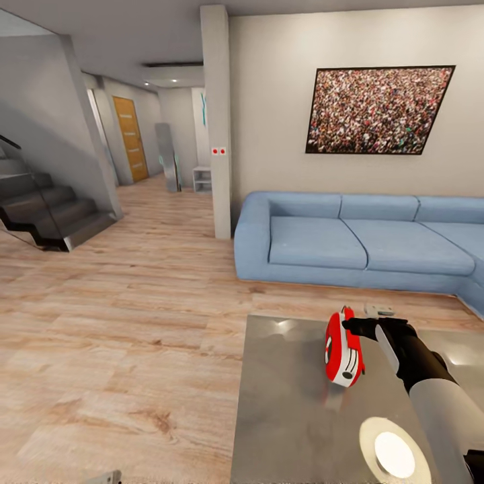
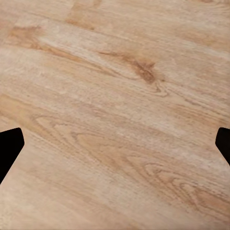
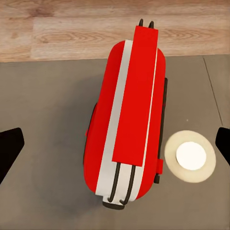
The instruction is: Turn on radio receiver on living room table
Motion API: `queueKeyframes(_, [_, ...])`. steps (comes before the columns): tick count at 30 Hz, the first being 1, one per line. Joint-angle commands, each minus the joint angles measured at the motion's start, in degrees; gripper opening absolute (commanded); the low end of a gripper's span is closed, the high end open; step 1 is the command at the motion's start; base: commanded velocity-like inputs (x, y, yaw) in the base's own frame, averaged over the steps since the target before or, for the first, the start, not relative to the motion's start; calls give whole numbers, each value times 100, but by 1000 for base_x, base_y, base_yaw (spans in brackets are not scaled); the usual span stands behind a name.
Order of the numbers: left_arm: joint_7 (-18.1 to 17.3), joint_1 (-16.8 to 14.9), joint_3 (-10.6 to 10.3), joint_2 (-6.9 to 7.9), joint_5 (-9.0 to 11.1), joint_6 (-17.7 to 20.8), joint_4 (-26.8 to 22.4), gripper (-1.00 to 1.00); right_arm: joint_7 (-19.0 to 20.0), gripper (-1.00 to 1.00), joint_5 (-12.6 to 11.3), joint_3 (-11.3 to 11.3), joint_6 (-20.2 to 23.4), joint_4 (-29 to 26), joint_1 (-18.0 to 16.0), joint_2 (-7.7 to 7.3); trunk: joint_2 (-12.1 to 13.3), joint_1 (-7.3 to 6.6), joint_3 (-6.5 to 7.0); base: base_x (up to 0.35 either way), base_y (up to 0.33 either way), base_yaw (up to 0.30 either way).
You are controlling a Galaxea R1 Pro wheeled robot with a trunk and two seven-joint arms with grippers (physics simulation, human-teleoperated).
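Note:
The red radio receiver stands on edge on the glossy grey table, near its far side, with its white-grey band and broad red handle facing up. My right gripper hovers at the radio's top edge. In the right wrist view the radio receiver lies directly below the right gripper, whose dark fingertips are spread wide on either side without touching it. My left gripper is open over bare wood floor.
A flat round white disc lies on the table near my right forearm. A small grey object sits at the table's far edge. A blue sofa stands behind the table under a framed crowd picture. Stairs rise at the left.

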Motion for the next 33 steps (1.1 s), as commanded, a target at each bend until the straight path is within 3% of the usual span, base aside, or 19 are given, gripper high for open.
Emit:
queueKeyframes(1, [0,0,0,0,0,0,0,100,0,100,0,0,0,0,0,0,0,0,-10,0,0,0])
queueKeyframes(27, [0,0,0,-13,0,0,0,100,-3,100,0,-13,-38,0,2,-4,0,0,-249,0,0,0])
queueKeyframes(33, [0,0,0,-6,0,0,0,100,1,100,-7,-32,-446,0,0,-144,0,0,-304,0,0,0])
